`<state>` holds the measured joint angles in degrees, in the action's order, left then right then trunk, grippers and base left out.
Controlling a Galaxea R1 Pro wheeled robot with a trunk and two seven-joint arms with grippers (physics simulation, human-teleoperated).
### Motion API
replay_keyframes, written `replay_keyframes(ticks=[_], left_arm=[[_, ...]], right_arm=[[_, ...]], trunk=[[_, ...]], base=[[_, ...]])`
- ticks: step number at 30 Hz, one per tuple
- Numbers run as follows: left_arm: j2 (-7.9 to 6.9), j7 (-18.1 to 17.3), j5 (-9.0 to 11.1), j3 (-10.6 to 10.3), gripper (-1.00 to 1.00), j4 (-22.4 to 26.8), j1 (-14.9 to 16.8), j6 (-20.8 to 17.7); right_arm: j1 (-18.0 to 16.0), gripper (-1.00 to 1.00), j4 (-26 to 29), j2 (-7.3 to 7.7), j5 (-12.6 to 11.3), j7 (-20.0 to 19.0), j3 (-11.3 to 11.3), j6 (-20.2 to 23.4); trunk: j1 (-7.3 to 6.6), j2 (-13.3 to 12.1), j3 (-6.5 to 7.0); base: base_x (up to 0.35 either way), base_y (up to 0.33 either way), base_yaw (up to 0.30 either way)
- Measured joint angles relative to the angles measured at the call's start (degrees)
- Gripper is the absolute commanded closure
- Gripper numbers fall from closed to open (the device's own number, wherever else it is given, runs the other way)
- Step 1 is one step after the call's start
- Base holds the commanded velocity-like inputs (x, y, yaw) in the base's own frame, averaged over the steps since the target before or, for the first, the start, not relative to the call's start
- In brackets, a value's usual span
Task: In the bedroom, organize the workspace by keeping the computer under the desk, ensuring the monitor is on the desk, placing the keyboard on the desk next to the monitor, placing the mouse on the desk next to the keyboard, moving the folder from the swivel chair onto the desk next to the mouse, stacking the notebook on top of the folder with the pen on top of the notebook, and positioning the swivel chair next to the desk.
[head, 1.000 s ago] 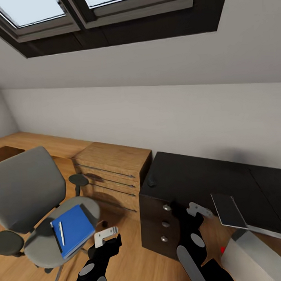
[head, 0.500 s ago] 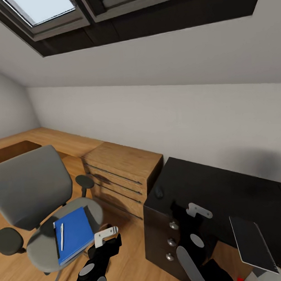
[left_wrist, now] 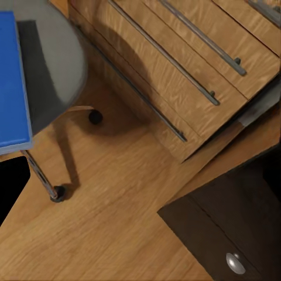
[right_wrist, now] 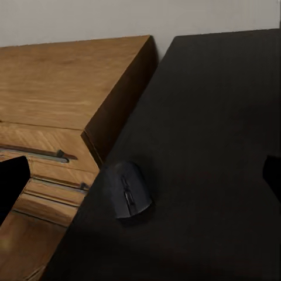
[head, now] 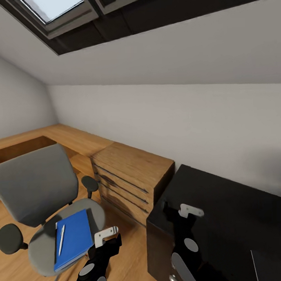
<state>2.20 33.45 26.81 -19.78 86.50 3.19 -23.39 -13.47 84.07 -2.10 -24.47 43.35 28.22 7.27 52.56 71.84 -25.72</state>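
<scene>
- At near left, the swivel chair stands on the wood floor; the blue folder lies flat on its seat, with the pen on top of the folder.
- Right of the chair stands a wooden drawer unit, with the black desk just beside it at right.
- The mouse rests on the desk near its left edge.
- The left gripper is held near the chair seat; the right gripper is over the desk. Jaw state of both: cannot be determined.
</scene>
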Motion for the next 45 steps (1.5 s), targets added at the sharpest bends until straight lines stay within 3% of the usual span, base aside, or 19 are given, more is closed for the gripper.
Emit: replay_keyframes(ticks=[8, 12, 15, 16, 20, 23, 25, 26, 27, 31, 40, 42, 45], left_arm=[[0.01, -0.02, 0.0, -0.01, -1.0, 0.19, 0.01, -0.06], [-0.05, 0.07, 0.03, -0.01, -1.0, 1.38, 0.01, -0.17], [-0.02, 0.09, 0.07, -0.3, -1.0, 1.67, 0.01, -0.23], [-0.01, 0.09, 0.08, -0.49, -1.0, 1.7, 0.01, -0.22], [-0.05, 0.17, 0.07, -2.19, -1.0, 1.8, 0.01, -0.16], [-0.07, 0.18, 0.03, -2.36, -1.0, 1.82, 0.01, -0.14], [-0.07, 0.18, 0.01, -2.48, -1.0, 1.82, 0.01, -0.11], [-0.03, 0.23, 0.01, -2.54, -1.0, 1.83, 0.01, -0.06], [-0.02, 0.24, 0.0, -2.55, -1.0, 1.84, 0.01, -0.05], [-0.04, 0.27, 0.06, -2.56, -1.0, 1.84, 0.01, -0.03], [-0.08, 0.31, 0.01, -2.48, -1.0, 1.84, 0.01, -0.03], [-0.08, 0.34, 0.0, -2.46, -1.0, 1.84, 0.01, -0.03], [-0.08, 0.35, -0.03, -2.41, -1.0, 1.78, 0.01, -0.03]], right_arm=[[0.0, -1.0, -4.61, 0.04, 3.39, -4.23, -0.1, 0.01], [-2.21, -1.0, -11.26, 0.14, 9.48, -11.73, -0.87, 0.0], [-7.14, -1.0, -15.14, 0.04, 12.32, -15.52, -2.15, -0.03], [-7.97, -1.0, -15.84, 0.03, 12.51, -15.89, -2.29, 0.03], [-19.16, -1.0, -25.96, 0.03, 13.25, -22.92, -2.76, 1.72], [-23.68, -1.0, -32.79, 0.01, 13.2, -27.5, -3.13, 3.66], [-28.42, -1.0, -41.54, -0.21, 13.16, -31.33, -4.37, 4.54], [-35.38, -1.0, -53.89, -0.56, 13.01, -37.47, -6.14, 5.04], [-37.54, -1.0, -61.19, -0.58, 12.91, -39.38, -6.41, 5.15], [-39.67, -1.0, -67.34, -0.65, 10.7, -43.37, -6.77, 5.45], [-39.88, -1.0, -68.9, -1.49, 9.07, -44.23, -6.92, 5.48], [-39.84, -1.0, -69.35, -2.82, 8.95, -44.17, -6.9, 5.59], [-39.78, -1.0, -69.43, -3.44, 8.96, -44.18, -6.92, 5.55]], trunk=[[0.02, 0.0, -0.07], [0.03, 0.0, -0.07], [0.03, -0.01, -0.07], [0.03, 0.0, -0.07], [0.03, -0.01, -0.06], [0.03, -0.01, -0.07], [0.03, -0.01, -0.07], [0.03, -0.01, -0.07], [0.03, 0.0, -0.07], [0.03, 0.0, -0.07], [0.03, 0.0, -0.07], [0.03, 0.0, -0.07], [0.03, 0.0, -0.07]], base=[[0.119, -0.114, 0.054], [0.003, -0.003, 0.001], [0.0, 0.0, 0.0], [0.0, 0.0, 0.0], [0.0, 0.0, 0.0], [0.0, 0.0, 0.0], [0.0, 0.0, 0.0], [0.0, 0.0, 0.0], [0.0, 0.0, 0.0], [0.0, 0.0, 0.0], [0.0, 0.0, 0.0], [0.0, 0.0, 0.0], [0.0, 0.0, 0.0]])
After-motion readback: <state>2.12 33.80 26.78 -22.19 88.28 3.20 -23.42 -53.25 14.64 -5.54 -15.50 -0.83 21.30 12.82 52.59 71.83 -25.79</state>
